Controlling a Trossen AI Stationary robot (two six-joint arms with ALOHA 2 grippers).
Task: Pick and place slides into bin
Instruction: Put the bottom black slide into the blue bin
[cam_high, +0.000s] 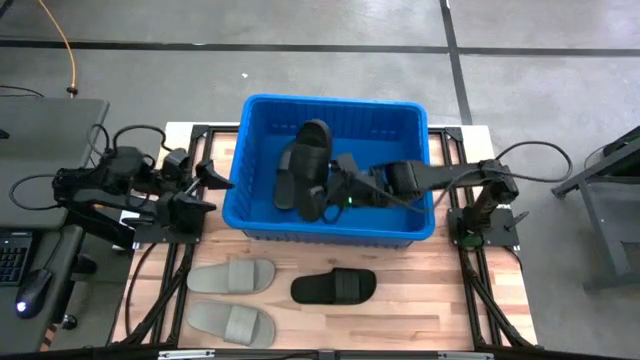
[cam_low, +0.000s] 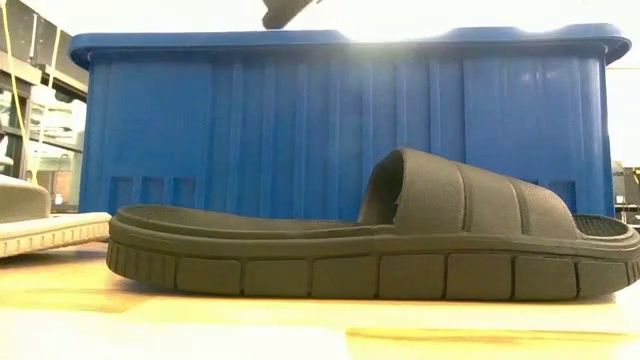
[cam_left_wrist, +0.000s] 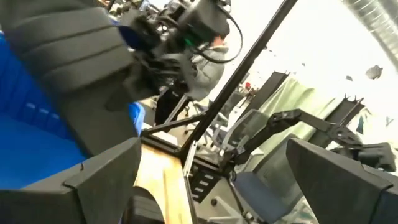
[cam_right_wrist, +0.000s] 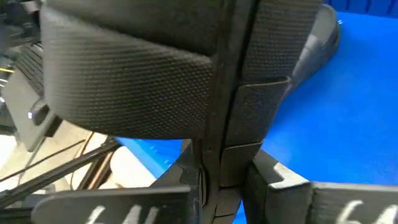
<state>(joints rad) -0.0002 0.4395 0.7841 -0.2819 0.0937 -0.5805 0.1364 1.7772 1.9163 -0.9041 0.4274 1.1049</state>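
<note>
The blue bin (cam_high: 262, 222) stands at the table's far middle, and one black slide lies inside it. My right gripper (cam_high: 335, 190) reaches over the bin from the right and is shut on one black slide (cam_right_wrist: 124, 81). My left gripper (cam_high: 205, 185) is open and empty beside the bin's left wall. Two light grey slides (cam_high: 232, 276) (cam_high: 232, 322) and one black slide (cam_high: 335, 287) lie flat on their soles on the near table. That black slide (cam_low: 380, 240) fills the low view in front of the bin (cam_low: 250, 130). My right gripper pinches a black slide between its two fingers (cam_right_wrist: 273, 180), on a thin edge of the slide (cam_right_wrist: 227, 143). The fingers come from the table's right, slanting down above the bin. The slide stands on edge above the bin's blue floor (cam_right_wrist: 348, 124). It touches neither the floor nor another slide.
The bin's walls are below my right gripper. The table's frame rails (cam_high: 455, 215) run along both sides. A desk with cables and a keyboard (cam_high: 15, 255) stands left of the table. The near right of the tabletop (cam_high: 430, 300) is bare wood.
</note>
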